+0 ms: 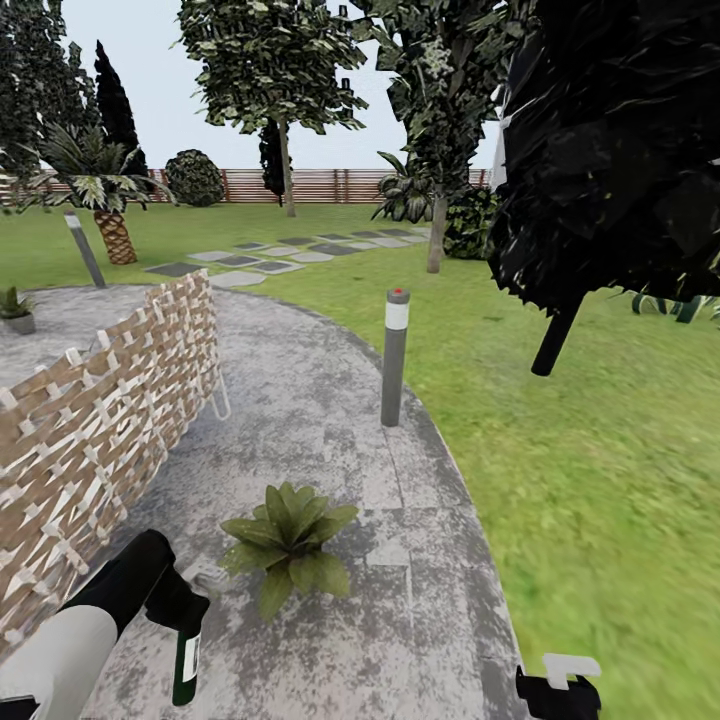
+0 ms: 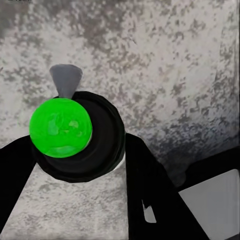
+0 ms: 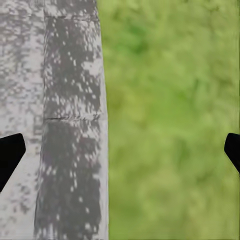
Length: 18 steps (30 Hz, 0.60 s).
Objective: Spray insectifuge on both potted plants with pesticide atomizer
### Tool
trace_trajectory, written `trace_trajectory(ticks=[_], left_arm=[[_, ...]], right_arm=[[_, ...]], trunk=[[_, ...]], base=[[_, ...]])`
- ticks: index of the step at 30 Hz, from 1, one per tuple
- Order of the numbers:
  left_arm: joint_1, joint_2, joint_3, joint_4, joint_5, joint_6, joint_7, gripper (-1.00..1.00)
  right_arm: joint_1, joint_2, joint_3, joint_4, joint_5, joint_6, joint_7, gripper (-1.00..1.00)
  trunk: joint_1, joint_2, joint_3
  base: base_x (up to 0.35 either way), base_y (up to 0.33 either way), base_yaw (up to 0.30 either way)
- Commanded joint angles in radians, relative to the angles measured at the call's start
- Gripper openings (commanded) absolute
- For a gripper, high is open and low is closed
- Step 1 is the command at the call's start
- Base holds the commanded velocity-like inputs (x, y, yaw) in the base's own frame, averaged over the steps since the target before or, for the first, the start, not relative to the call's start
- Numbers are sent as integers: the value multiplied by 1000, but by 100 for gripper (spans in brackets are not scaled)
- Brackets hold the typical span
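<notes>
My left gripper [image 1: 178, 600] is shut on the pesticide atomizer [image 1: 186, 655], a dark green bottle with a white label hanging neck-up low over the patio. Its pale grey trigger head [image 1: 205, 578] points toward a potted plant [image 1: 290, 545], a low rosette of green leaves just to its right. In the left wrist view the atomizer [image 2: 61, 127] is seen end-on between the black fingers [image 2: 150, 190]. A second potted plant [image 1: 14, 308] in a grey pot stands at the far left. My right gripper [image 1: 558, 682] is open over the patio edge, holding nothing.
A woven wicker seat back [image 1: 100, 410] runs along the left. A grey bollard light [image 1: 394, 355] stands on the patio's [image 1: 320, 400] right edge, another bollard [image 1: 85, 248] further back left. Lawn [image 1: 580, 480], a dark tree [image 1: 610, 150], stepping stones [image 1: 260, 255] and a fence [image 1: 310, 185] lie beyond.
</notes>
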Motion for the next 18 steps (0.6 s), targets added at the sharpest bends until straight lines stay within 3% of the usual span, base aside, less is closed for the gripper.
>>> trace_trajectory(ticks=[1, 12, 18], left_arm=[[-1, -4, 6, -1, -13, 4, -9, -100], [-1, 1, 6, -3, -17, 5, -7, -100], [-12, 13, 2, -2, -19, 16, -10, -100]], right_arm=[[0, 0, 9, 0, -10, -3, -1, 100], [0, 0, 9, 0, -10, -3, -2, 100], [0, 1, 9, 0, -9, -3, -1, 100]], trunk=[[0, 0, -1], [0, 0, -1], [0, 0, -1]], base=[[139, -260, 141], [84, -265, 27], [-27, -82, 229]])
